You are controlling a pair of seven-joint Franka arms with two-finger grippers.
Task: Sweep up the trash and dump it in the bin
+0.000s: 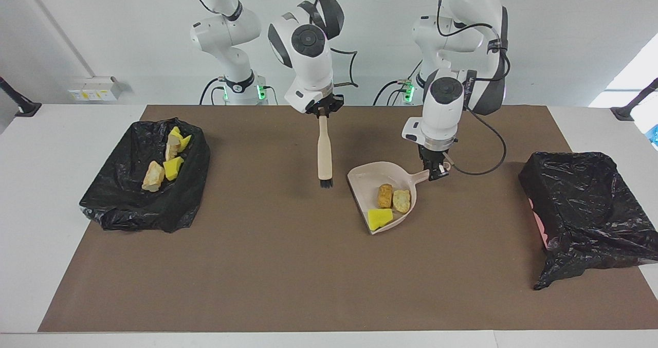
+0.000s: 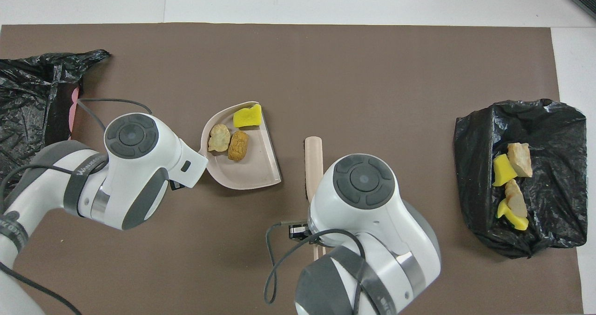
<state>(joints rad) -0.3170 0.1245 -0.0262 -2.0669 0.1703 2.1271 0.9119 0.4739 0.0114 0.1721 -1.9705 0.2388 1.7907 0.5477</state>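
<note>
A beige dustpan (image 1: 370,178) sits low at the brown mat mid-table and carries three pieces of trash: a yellow foam chunk (image 1: 379,218), a brown lump (image 1: 384,195) and a tan lump (image 1: 401,201). My left gripper (image 1: 437,172) is shut on the dustpan's handle. My right gripper (image 1: 323,112) is shut on the handle of a beige brush (image 1: 324,152), which is held out nearly level beside the dustpan with its dark bristles (image 1: 326,183) well above the mat. Several more scraps (image 1: 173,168) lie in a black-lined bin (image 1: 180,204) toward the right arm's end. The overhead view shows the dustpan (image 2: 260,175) and the brush (image 2: 314,161).
A second black-lined bin (image 1: 586,209) stands toward the left arm's end, with no scraps showing in it; it also shows in the overhead view (image 2: 32,101). The brown mat (image 1: 288,276) covers most of the white table.
</note>
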